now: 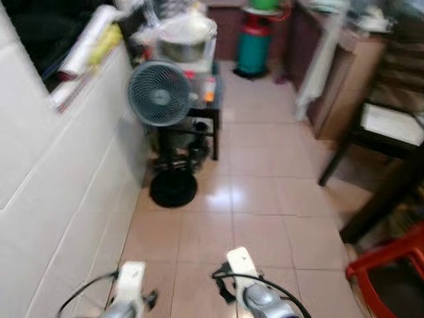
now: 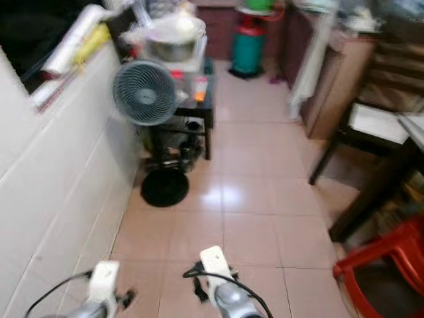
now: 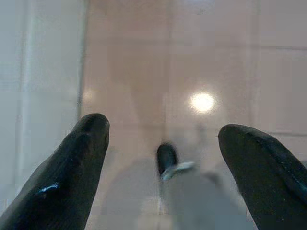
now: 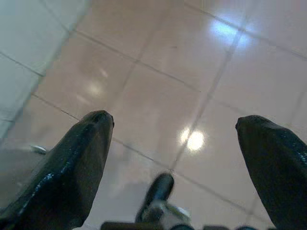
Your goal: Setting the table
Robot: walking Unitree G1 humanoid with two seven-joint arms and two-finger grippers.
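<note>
My left gripper [image 3: 163, 129] hangs low over the pinkish floor tiles, open, with nothing between its black fingers [image 3: 81, 158]. My right gripper [image 4: 173, 122] is also open and empty above the same floor, its fingers [image 4: 76, 163] spread wide. Both silver arms [image 1: 246, 281] show at the lower edge of the eye views. At the right stands a dark table [image 1: 387, 189] by its leg, and behind it a dark chair with a white seat [image 1: 391, 122]. No tableware can be made out.
A white tiled wall [image 1: 53, 199] runs along the left. A standing fan [image 1: 159, 93] and a black stand bearing a metal pot [image 1: 187, 40] stand ahead left. A green gas cylinder [image 1: 254, 46] is far back, a brown cabinet [image 1: 341, 86] at right, and a red stool [image 1: 391, 262] near right.
</note>
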